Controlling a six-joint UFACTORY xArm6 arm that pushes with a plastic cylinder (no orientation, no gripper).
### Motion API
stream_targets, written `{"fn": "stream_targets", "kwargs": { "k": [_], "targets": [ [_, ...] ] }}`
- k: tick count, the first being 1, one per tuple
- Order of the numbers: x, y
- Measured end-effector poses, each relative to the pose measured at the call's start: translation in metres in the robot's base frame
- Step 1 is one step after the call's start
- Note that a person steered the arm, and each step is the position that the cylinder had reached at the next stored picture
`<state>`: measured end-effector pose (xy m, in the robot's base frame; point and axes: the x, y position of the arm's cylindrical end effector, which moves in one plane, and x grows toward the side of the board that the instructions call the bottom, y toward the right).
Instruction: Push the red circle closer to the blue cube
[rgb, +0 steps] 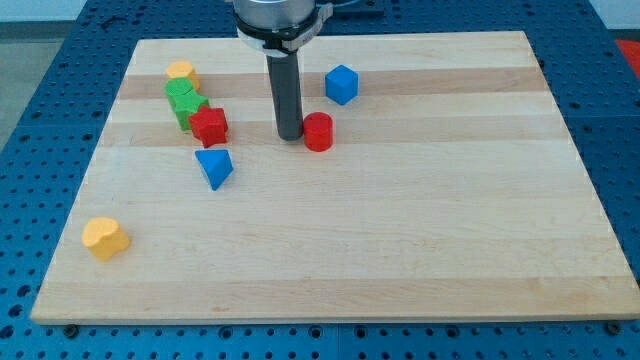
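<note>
The red circle (318, 132), a short red cylinder, stands on the wooden board (400, 230) near the view's top centre. The blue cube (341, 84) sits above it and slightly to the right, a small gap apart. My tip (289, 136) is on the board just left of the red circle, touching or nearly touching its left side. The dark rod rises straight up from there to the arm at the view's top.
At the view's left stands a cluster: a yellow block (181, 72), two green blocks (184, 100), and a red star-like block (210, 126). A blue triangle block (214, 167) lies below them. A yellow heart block (104, 238) sits at lower left.
</note>
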<state>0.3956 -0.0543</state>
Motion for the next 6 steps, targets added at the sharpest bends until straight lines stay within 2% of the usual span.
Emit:
{"fn": "stream_targets", "kwargs": {
  "k": [2,3,5,6],
  "targets": [
    [0.047,0.002],
    [0.028,0.014],
    [-0.04,0.014],
    [-0.041,0.014]
  ]
}}
